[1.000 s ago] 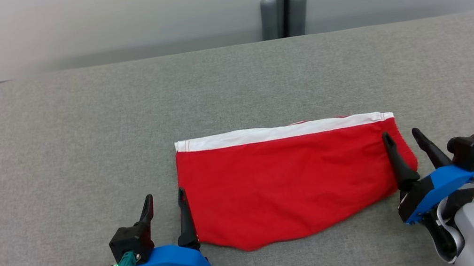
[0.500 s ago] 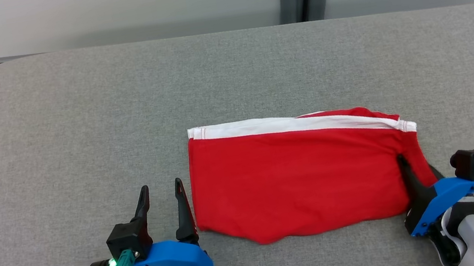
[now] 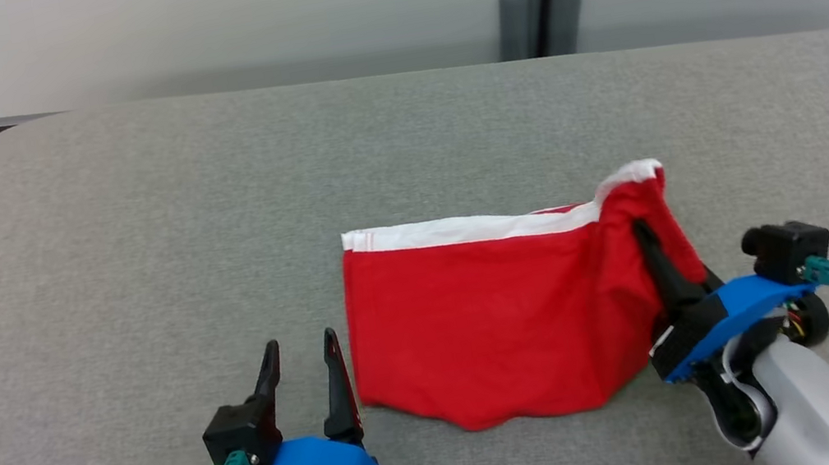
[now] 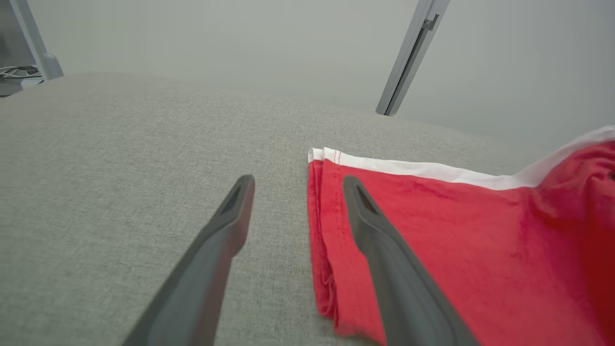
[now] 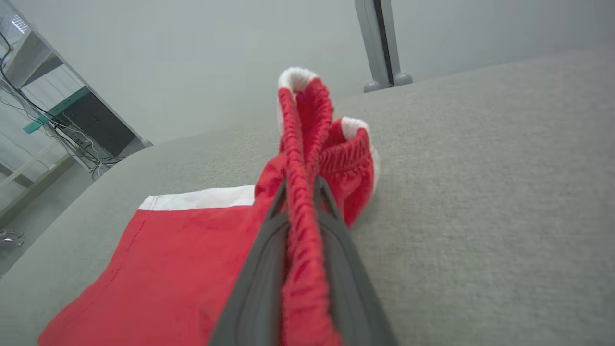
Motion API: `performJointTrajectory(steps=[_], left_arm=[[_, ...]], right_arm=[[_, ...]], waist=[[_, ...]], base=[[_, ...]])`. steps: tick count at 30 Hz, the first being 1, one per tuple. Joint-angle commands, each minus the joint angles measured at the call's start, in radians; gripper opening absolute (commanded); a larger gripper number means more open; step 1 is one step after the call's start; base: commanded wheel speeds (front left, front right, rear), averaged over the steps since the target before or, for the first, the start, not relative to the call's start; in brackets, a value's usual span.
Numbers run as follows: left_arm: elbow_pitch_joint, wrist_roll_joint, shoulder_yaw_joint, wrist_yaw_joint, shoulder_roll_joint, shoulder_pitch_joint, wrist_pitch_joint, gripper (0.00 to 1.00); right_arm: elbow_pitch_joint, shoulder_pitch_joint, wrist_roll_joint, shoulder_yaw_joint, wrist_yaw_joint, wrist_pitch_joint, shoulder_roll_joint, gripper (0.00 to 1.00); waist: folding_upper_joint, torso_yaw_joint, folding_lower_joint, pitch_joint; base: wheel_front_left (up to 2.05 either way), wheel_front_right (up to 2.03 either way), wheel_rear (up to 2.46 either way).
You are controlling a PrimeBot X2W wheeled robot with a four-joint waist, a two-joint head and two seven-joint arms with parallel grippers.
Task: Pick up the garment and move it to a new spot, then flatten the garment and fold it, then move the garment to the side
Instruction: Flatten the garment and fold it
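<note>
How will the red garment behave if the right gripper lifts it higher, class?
Probably floppy: the red garment bunches and drapes around the right gripper; the rest lies flat. Likely light: a fingertip pinch holds its corner raised.

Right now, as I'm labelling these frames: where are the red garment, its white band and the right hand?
red garment (image 3: 479, 322): head view, middle of its flat red panel.
white band (image 3: 464, 230): head view, middle of the flat stretch.
right hand (image 5: 301, 186): right wrist view, between its fingertips, shut on the cloth.
</note>
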Motion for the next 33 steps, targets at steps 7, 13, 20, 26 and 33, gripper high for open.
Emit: performJointTrajectory(steps=[7,13,20,26,33], left_arm=[[0.012,-0.024,-0.040,-0.002,0.000,0.028,-0.002,1.00],[0.023,-0.035,-0.082,-0.003,0.000,0.036,-0.002,1.00],[0.035,-0.037,-0.097,0.006,0.000,0.030,-0.002,1.00],[0.022,-0.009,-0.050,0.017,0.000,0.022,-0.002,1.00],[-0.006,0.046,0.001,0.018,0.000,0.038,-0.002,1.00]], right_arm=[[-0.065,-0.043,0.064,0.163,0.000,0.002,0.012,0.00],[0.016,-0.089,0.060,0.250,0.000,0.001,0.033,0.00],[0.095,-0.140,0.064,0.303,0.000,-0.001,0.069,1.00],[0.009,-0.110,0.046,0.261,0.000,-0.001,0.072,1.00],[-0.063,0.002,-0.144,-0.032,0.000,-0.001,0.048,1.00]], waist=[[-0.0001,0.095,0.0000,-0.015],[-0.0001,0.204,0.0000,-0.016],[-0.0001,0.250,0.0000,-0.014],[-0.0001,0.183,0.0000,-0.032],[-0.0001,0.070,0.0000,-0.063]], base=[[0.00,0.00,0.00],[0.00,0.00,0.00],[0.00,0.00,0.00],[0.00,0.00,0.00],[0.00,0.00,0.00]])
